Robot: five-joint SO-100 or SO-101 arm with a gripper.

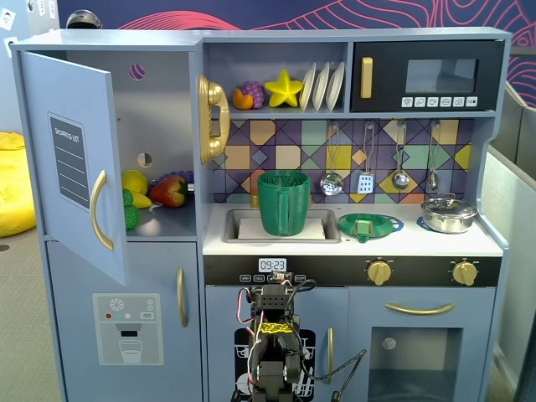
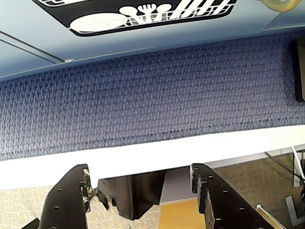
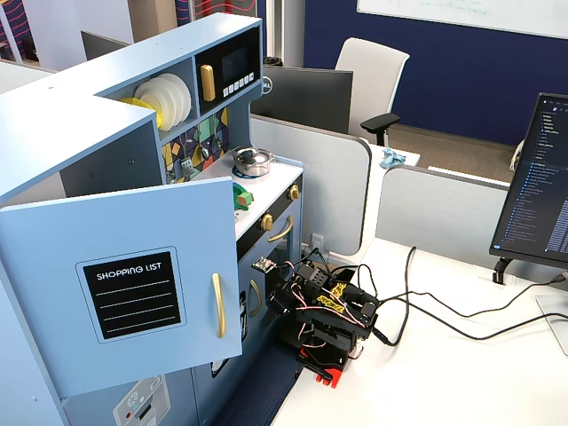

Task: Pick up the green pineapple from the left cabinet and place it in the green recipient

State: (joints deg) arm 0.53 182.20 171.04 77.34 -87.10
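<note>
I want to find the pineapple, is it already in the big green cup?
No, the pineapple sits in the open cabinet beside the lemon, apart from the cup in the sink.

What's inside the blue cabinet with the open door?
The left cabinet holds a yellow lemon, a red strawberry and the green pineapple, partly hidden behind the open door.

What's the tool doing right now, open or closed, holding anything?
Tool: open and empty, its fingers wide apart, pointing down at the blue carpet in the wrist view.
</note>
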